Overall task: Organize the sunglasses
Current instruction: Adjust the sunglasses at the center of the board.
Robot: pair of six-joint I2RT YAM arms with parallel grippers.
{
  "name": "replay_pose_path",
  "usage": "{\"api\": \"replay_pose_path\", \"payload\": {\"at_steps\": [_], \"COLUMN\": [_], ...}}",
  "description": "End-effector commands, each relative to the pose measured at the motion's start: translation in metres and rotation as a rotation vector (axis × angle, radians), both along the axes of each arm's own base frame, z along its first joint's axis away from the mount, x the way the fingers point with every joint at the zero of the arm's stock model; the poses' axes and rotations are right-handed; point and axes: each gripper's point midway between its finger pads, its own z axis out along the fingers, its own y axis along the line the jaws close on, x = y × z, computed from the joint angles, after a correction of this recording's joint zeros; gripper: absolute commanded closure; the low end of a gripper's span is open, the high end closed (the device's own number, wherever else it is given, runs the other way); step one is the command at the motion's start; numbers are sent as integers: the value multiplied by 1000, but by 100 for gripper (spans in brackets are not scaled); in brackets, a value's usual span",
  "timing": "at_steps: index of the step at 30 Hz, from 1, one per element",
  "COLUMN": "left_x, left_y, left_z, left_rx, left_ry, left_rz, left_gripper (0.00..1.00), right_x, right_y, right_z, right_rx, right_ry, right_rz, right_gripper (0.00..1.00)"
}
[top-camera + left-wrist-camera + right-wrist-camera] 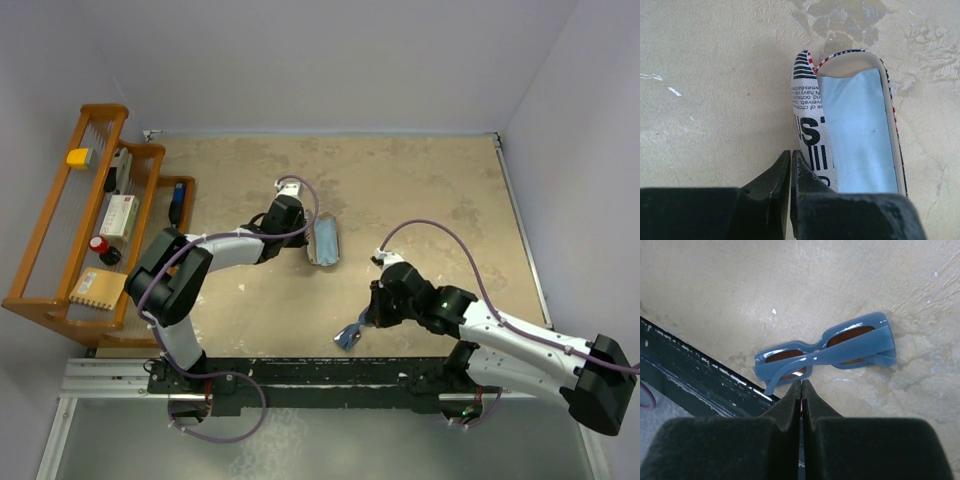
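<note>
The sunglasses (815,358), blue-framed with brownish lenses, lie folded on the table by its near edge; they also show in the top view (349,335). My right gripper (801,383) is shut and empty, its tips just short of the sunglasses, and it sits right of them in the top view (369,318). The glasses case (810,125) lies open, printed with black lettering, with a light-blue cloth (857,135) inside it. My left gripper (791,154) is shut at the case's left flap, holding nothing that I can see. Case (324,243) and left gripper (304,241) sit mid-table.
A wooden rack (45,250) with several small items stands at the left edge. A black rail (300,372) runs along the near table edge, close in front of the sunglasses (695,371). Walls close the back and both sides.
</note>
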Motion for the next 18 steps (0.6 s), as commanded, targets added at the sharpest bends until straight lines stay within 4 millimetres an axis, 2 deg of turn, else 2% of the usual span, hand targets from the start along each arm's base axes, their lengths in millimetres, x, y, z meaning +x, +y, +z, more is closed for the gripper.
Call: {"api": "replay_pose_path", "payload": {"at_steps": [1, 11, 18], "left_x": [13, 12, 11], "left_y": [-9, -9, -10], "left_z": [29, 33, 33], "left_rx": [-38, -38, -37], "left_ry": [-75, -80, -80], "left_rz": [4, 7, 5], "left_gripper": [100, 100, 100], "right_x": [-14, -20, -12], "right_y": [-8, -14, -7], "right_z": [-6, -30, -37], "right_rx": [-6, -53, -50], "right_ry": [46, 85, 72], "right_rz": [-1, 5, -3], "right_gripper": [100, 98, 100]}}
